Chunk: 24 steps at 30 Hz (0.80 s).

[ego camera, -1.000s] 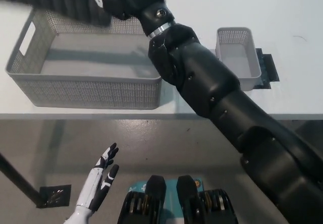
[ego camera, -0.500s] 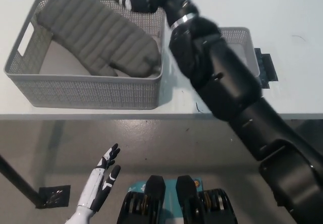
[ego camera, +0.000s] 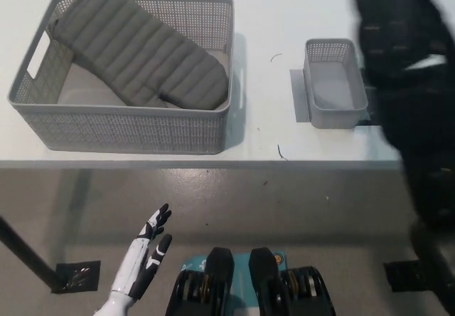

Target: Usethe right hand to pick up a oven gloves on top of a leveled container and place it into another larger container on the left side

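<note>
One oven glove (ego camera: 146,54) lies inside the large basket (ego camera: 128,127); right of the basket, the blurred right robot hand (ego camera: 398,24) is unreadable; left robot hand (ego camera: 146,255) rests below, fingers apart.

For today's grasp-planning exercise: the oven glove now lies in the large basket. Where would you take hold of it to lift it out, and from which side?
Probably the cuff end of the oven glove, which rests raised on the far left rim of the large basket. Come from above: that end sits at rim height, clear of the walls, while the thumb end lies low against the right wall.
</note>
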{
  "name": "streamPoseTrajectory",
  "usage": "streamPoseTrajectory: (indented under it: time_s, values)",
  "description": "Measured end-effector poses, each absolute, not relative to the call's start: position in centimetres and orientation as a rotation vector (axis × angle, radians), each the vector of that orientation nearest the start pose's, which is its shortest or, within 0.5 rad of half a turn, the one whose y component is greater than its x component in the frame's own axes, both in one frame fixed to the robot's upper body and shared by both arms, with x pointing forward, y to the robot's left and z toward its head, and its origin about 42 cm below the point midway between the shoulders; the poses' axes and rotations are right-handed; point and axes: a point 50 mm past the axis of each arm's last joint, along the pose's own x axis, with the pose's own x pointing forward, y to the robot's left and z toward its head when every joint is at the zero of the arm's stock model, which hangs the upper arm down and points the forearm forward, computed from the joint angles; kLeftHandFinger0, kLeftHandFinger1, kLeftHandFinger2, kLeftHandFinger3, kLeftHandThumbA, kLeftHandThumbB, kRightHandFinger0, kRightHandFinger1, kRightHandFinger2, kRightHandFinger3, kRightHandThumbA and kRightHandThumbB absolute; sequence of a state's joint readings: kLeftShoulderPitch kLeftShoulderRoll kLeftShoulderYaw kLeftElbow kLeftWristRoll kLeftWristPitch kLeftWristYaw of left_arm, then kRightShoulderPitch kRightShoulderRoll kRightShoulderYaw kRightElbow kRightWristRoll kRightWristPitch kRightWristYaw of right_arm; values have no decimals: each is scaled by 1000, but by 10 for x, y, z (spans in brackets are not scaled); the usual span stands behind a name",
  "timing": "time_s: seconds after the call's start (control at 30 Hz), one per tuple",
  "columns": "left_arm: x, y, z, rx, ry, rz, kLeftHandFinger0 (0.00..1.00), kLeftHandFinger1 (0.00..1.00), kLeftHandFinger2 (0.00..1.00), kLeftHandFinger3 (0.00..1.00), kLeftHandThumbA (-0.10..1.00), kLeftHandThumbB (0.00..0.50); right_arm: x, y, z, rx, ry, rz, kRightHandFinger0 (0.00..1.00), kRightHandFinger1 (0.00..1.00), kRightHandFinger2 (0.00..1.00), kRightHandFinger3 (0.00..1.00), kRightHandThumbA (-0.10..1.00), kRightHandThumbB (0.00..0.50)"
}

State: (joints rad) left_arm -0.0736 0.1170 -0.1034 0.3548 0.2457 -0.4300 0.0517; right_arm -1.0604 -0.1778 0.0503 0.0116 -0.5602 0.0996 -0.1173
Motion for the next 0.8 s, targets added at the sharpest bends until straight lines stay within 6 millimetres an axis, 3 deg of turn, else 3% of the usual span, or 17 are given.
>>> streamPoseTrajectory:
  time_s: [0.03,0.13,0.23,0.37,0.4,0.5,0.57,0.67,0.7,0.73,0.8]
  values:
    - [294,220,47,342,-155,-158,1000,1000,1000,1000,1000,64,438,-168,503,-614,-1025,-224,1000,1000,1000,1000,1000,254]
    - [293,220,44,342,-144,-159,1000,1000,1000,1000,1000,50,418,-210,492,-598,-1034,-283,1000,1000,1000,1000,1000,265]
    - [292,220,41,342,-132,-159,1000,1000,1000,1000,1000,36,396,-243,465,-580,-1013,-320,1000,1000,1000,1000,1000,183]
    - [292,220,38,341,-123,-160,1000,1000,1000,1000,1000,43,353,-277,395,-574,-905,-322,1000,1000,1000,1000,1000,186]
    - [292,220,38,341,-122,-160,1000,1000,1000,1000,1000,43,343,-283,371,-578,-851,-307,1000,1000,1000,1000,1000,168]
    - [292,219,37,340,-119,-160,1000,1000,1000,1000,1000,49,316,-293,316,-577,-718,-256,1000,1000,1000,1000,1000,95]
    - [291,220,36,340,-114,-160,1000,1000,1000,1000,1000,43,296,-294,274,-564,-611,-204,1000,1000,1000,1000,1000,107]
    - [291,220,36,339,-113,-160,1000,1000,1000,1000,1000,43,273,-286,233,-530,-507,-137,1000,1000,1000,1000,1000,170]
    - [291,220,36,339,-113,-160,1000,1000,1000,1000,1000,58,266,-280,221,-511,-478,-107,1000,1000,1000,1000,1000,217]
    - [291,220,36,339,-113,-160,1000,1000,1000,1000,1000,58,260,-273,209,-489,-448,-75,1000,1000,1000,1000,1000,218]
    - [291,220,36,339,-113,-160,1000,1000,1000,1000,1000,63,252,-257,185,-428,-394,0,1000,1000,1000,1000,1000,170]
